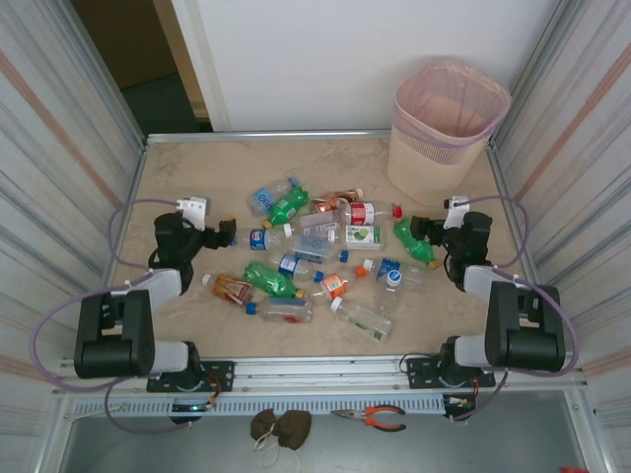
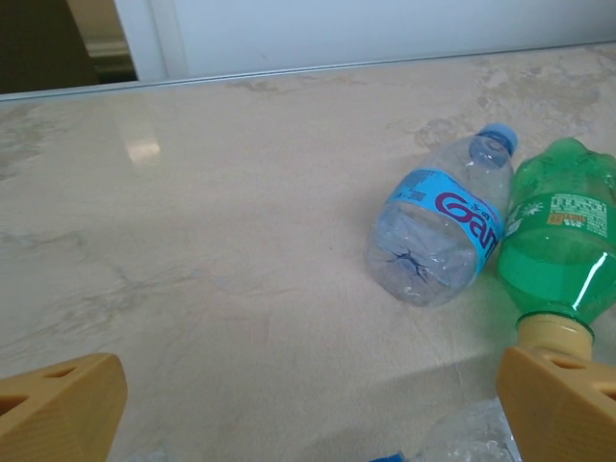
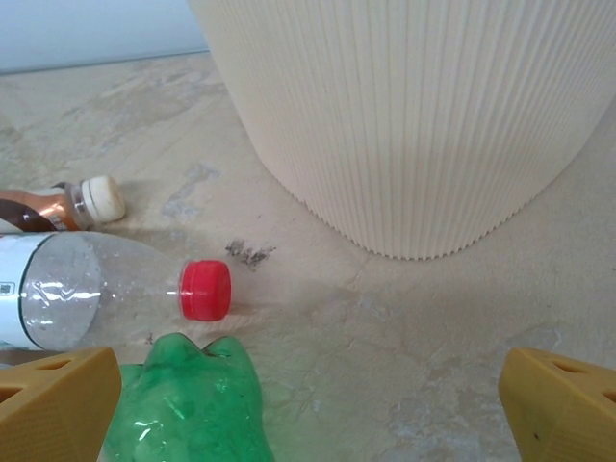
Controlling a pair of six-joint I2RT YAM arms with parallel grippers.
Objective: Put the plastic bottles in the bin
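— What is everything resting on?

— A pale, marbled worktop (image 1: 197,172) with a metal rim. Ribbed metal panels (image 1: 59,148) run down both sides, a white wall (image 1: 325,59) stands behind, and there is a dark doorway (image 1: 138,59) past the far left corner. Orange-handled pliers (image 1: 370,418) lie on a lower ledge below the near edge.

— And the bin?

— The bin (image 1: 449,128) stands upright in the far right corner, beige, with a pink liner over its rim. The plastic bottles (image 1: 363,236) lie on their sides, heaped across the middle of the worktop.

— Where is the left gripper?

— The left gripper (image 1: 227,235) is low at the left side of the heap, its yellow fingers (image 2: 58,404) spread wide with nothing between them. Its wrist camera shows a clear bottle with a blue label (image 2: 438,231) ahead and to the right. That one touches a green bottle (image 2: 563,241), whose neck end lies just beside the right-hand finger.

— And the right one?

— The right gripper (image 1: 422,229) sits at the right side of the heap, near the bin, also wide apart and gripping nothing. Another green bottle (image 3: 188,404) lies between its fingers, nearer the left one. Beyond that are a clear bottle with a red cap (image 3: 77,289) and a brown bottle with a cream cap (image 3: 38,212). The bin's ribbed wall rises close ahead.

— How are the arms posed?

— The left arm (image 1: 128,325) and the right arm (image 1: 513,325) both rise from bases at the near edge and fold forward. Each gripper is held low and roughly level over the worktop.
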